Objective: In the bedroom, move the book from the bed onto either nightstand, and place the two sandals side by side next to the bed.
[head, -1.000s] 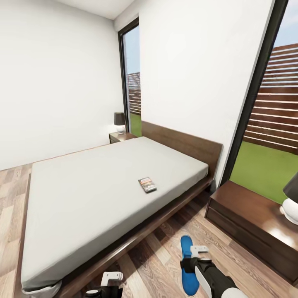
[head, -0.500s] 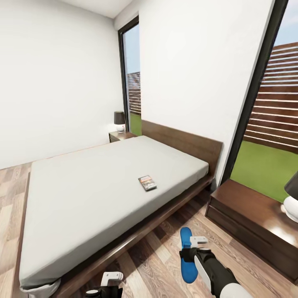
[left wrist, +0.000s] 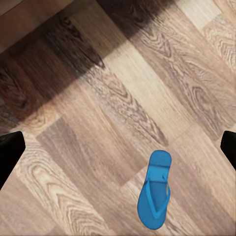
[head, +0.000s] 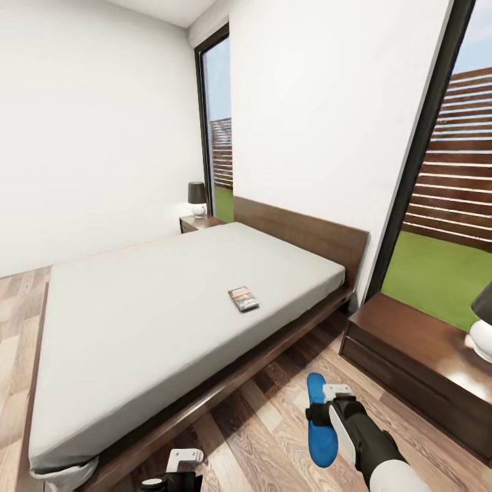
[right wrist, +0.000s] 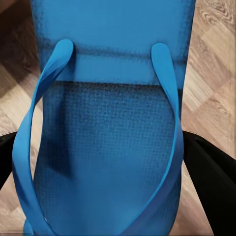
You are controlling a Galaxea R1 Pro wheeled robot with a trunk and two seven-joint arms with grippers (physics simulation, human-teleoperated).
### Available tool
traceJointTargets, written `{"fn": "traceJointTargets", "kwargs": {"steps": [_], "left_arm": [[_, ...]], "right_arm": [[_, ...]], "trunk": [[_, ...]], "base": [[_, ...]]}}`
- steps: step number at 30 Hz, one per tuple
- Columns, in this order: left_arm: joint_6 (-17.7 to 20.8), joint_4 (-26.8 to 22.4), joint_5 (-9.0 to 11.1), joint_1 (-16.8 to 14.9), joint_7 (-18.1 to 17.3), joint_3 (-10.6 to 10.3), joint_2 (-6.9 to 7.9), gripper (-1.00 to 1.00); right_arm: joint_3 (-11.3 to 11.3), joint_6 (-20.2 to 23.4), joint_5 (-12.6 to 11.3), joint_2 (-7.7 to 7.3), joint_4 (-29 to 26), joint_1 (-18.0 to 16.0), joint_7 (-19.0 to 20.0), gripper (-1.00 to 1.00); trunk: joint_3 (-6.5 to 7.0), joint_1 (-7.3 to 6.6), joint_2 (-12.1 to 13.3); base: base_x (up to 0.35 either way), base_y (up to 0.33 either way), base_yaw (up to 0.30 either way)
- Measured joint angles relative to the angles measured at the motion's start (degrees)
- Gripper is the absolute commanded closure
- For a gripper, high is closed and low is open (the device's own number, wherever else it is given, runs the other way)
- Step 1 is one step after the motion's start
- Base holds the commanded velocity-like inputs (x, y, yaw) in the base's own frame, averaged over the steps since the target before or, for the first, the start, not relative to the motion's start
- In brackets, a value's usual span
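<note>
Since a second ago my head view has dipped and swung a little. My right arm has pushed forward above the floor planks, carrying its sandal closer to the near nightstand.

Largest first: the bed (head: pixel 171 383) fills the middle of the bedroom, its pale mattress bare but for the book (head: pixel 243 298), which lies flat toward the headboard side, well apart from both arms. The near nightstand (head: pixel 410 342) stands at my right beside the bed; the far one (head: pixel 198 222) sits at the other side of the headboard and carries a dark-shaded lamp (head: pixel 197 199).

My right gripper (head: pixel 326 412) is clamped across one blue sandal (head: pixel 320 418); at the right wrist its sole (right wrist: pixel 108 147) sits between the dark fingers, straps facing the camera.

My left gripper (head: pixel 183 459) is spread wide and holds nothing. The left wrist shows the second sandal (left wrist: pixel 155 196) flat on the wood-plank floor (left wrist: pixel 98 123), well apart from the fingers.
</note>
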Motion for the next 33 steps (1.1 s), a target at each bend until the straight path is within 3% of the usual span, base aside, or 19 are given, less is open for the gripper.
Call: {"fn": "traceJointTargets", "kwargs": {"steps": [12, 26, 33], "left_arm": [[-0.09, 0.00, 0.00, 0.00, 0.00, 0.00, -0.02, -1.00], [-0.31, -0.01, 0.00, 0.00, 0.00, 0.00, -0.04, -1.00], [-0.50, -0.01, 0.01, 0.00, 0.06, 0.00, -0.04, -1.00]], "right_arm": [[-0.59, 5.50, -0.06, -0.38, -1.96, -0.09, 0.03, 1.00], [-0.64, 6.68, -0.05, -0.42, -3.82, -0.11, 0.03, 1.00], [-0.67, 9.87, -0.05, -0.48, -7.85, 0.08, 0.07, 1.00]], "trunk": [[-2.16, 2.64, -4.81], [-4.67, 5.71, -10.43], [-5.93, 7.25, -13.24]], "base": [[0.000, 0.000, 0.000], [0.000, 0.000, 0.000], [0.000, 0.000, 0.000]]}}
